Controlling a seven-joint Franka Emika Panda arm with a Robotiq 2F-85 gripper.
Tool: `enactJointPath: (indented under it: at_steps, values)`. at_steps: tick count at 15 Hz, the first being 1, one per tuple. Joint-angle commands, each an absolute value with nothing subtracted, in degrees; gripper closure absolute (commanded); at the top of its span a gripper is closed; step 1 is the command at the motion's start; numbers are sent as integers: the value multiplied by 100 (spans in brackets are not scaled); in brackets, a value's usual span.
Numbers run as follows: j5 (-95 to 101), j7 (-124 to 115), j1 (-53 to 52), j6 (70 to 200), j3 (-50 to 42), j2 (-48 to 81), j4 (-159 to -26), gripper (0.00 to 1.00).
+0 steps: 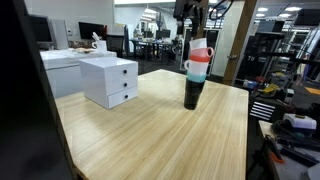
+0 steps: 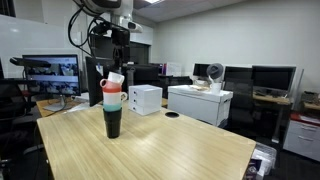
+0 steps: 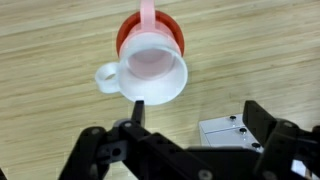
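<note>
A stack of cups [image 1: 195,75] stands upright on the wooden table [image 1: 150,140] in both exterior views [image 2: 112,108]: a black cup at the bottom, then teal, white and red cups. A white mug [image 2: 115,79] lies tilted on top. In the wrist view the white mug [image 3: 152,72] sits over the red cup [image 3: 128,32], with its handle to the left and a pink handle showing behind. My gripper [image 3: 195,115] is open and empty. It hangs just above the stack [image 1: 190,18] and touches no cup.
A white three-drawer box [image 1: 110,80] stands on the table beside the stack, also in the other exterior view [image 2: 145,98] and the wrist view [image 3: 232,135]. A white cabinet [image 2: 200,102] with items on it stands beyond the table. Desks and monitors fill the office behind.
</note>
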State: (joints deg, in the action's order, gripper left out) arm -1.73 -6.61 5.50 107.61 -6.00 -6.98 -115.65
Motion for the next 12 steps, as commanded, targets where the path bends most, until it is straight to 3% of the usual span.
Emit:
enactJointPath:
  at_steps: [1, 11, 12]
  values:
    - [-227, -694, 529, 10448, -544, -688, -11495, 0]
    - [-242, -685, 512, 10049, -525, -604, -11540, 0]
    - [-240, -685, 511, 10023, -524, -590, -11538, 7]
